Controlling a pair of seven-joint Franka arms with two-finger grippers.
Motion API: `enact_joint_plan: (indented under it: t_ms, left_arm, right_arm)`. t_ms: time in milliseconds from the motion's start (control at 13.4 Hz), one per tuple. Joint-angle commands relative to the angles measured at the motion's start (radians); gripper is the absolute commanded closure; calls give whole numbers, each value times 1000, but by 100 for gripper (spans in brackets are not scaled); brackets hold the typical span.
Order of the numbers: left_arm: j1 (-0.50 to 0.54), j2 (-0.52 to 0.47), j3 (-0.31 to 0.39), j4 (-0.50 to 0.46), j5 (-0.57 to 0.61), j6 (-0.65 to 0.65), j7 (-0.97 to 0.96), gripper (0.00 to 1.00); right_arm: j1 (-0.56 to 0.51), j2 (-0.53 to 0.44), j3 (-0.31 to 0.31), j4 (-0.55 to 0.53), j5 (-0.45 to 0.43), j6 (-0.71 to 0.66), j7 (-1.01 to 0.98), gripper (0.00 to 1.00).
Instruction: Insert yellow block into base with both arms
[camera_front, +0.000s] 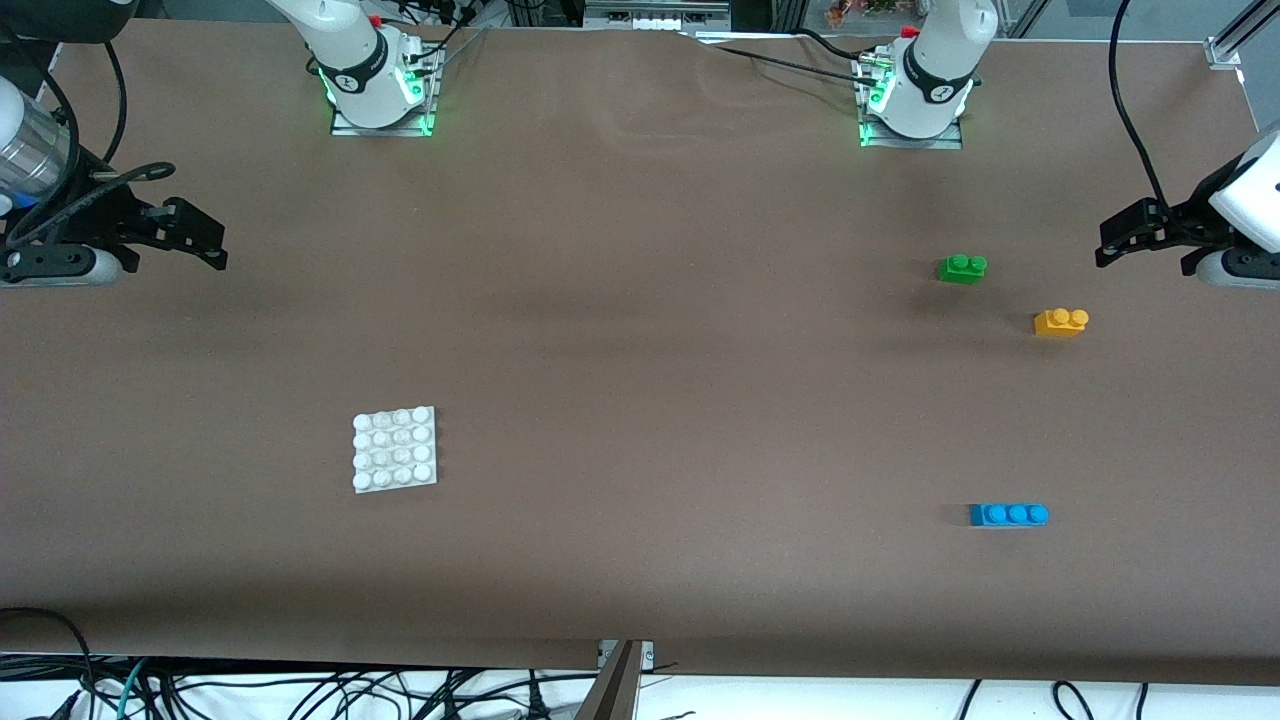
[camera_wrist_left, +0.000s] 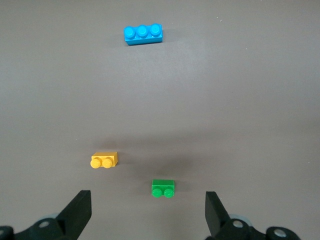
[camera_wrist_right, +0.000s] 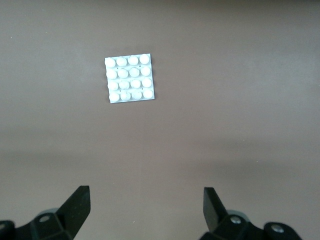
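The yellow block (camera_front: 1061, 322) lies on the brown table toward the left arm's end; it also shows in the left wrist view (camera_wrist_left: 104, 160). The white studded base (camera_front: 394, 449) lies toward the right arm's end, nearer the front camera, and shows in the right wrist view (camera_wrist_right: 129, 78). My left gripper (camera_front: 1105, 245) hangs open and empty over the table's edge at the left arm's end, apart from the yellow block; its open jaws show in its wrist view (camera_wrist_left: 148, 205). My right gripper (camera_front: 220, 250) hangs open and empty over the right arm's end (camera_wrist_right: 146, 202), apart from the base.
A green two-stud brick (camera_front: 962, 268) lies beside the yellow block, farther from the front camera (camera_wrist_left: 163, 188). A blue three-stud brick (camera_front: 1008, 514) lies nearer the front camera (camera_wrist_left: 143, 34). Cables hang along the table's front edge.
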Motion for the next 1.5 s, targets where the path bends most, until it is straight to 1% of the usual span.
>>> enact_joint_plan:
  t_ms: [0, 598, 822, 1047, 1121, 1196, 1421]
  left_arm:
    - [-5, 12, 1, 30, 15, -24, -9, 0]
    - [-5, 12, 1, 30, 15, -24, -9, 0]
    - [-5, 12, 1, 30, 15, -24, -9, 0]
    - [-5, 12, 1, 30, 15, -24, -8, 0]
    - [-5, 12, 1, 30, 15, -24, -8, 0]
    - [-5, 12, 1, 31, 15, -24, -8, 0]
    - [-5, 12, 1, 30, 15, -26, -6, 0]
  right_arm:
    - [-10, 13, 4, 19, -7, -12, 15, 0]
    - [-38, 23, -1, 21, -9, -4, 18, 0]
    - [-35, 74, 1, 21, -12, 2, 16, 0]
    - [-24, 129, 2, 10, -10, 45, 1, 0]
    - [-21, 163, 4, 4, -7, 68, 2, 0]
    - [-18, 192, 10, -14, -4, 118, 10, 0]
    - [20, 261, 12, -145, 0, 371, 18, 0]
